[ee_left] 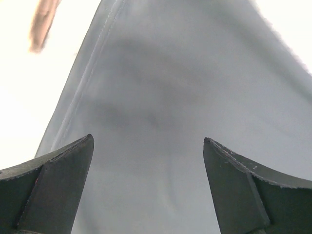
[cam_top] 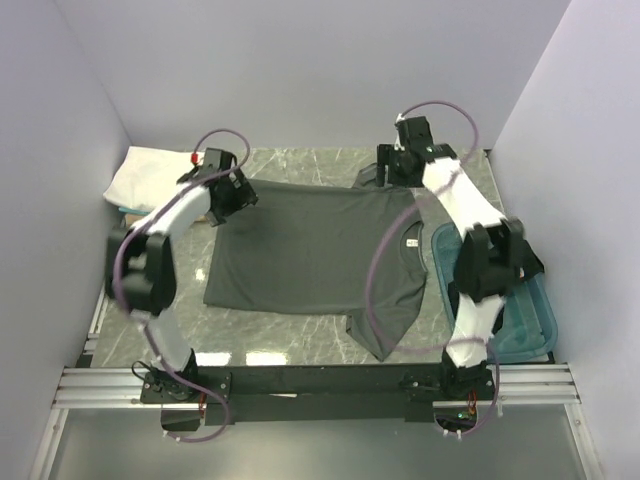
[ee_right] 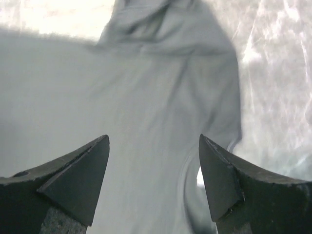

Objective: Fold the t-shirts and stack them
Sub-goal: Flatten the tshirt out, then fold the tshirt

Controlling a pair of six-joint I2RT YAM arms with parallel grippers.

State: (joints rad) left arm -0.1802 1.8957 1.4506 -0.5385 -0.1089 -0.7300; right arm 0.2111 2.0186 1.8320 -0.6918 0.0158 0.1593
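Charcoal t-shirt (cam_top: 310,250): far sleeve hidden under right hand (cam_top: 378,175); neck label (cam_top: 410,241) too small to read.
Teal bin (cam_top: 530,325): partly covered by the right arm (cam_top: 470,215).
Left wrist view: brown streak (ee_left: 44,22) (blurred, washed out), not identifiable.
Right wrist view: same t-shirt out of focus.

charcoal-grey t-shirt (cam_top: 310,250), white folded t-shirt (cam_top: 148,172), teal bin (cam_top: 525,325), marbled table (cam_top: 310,160)
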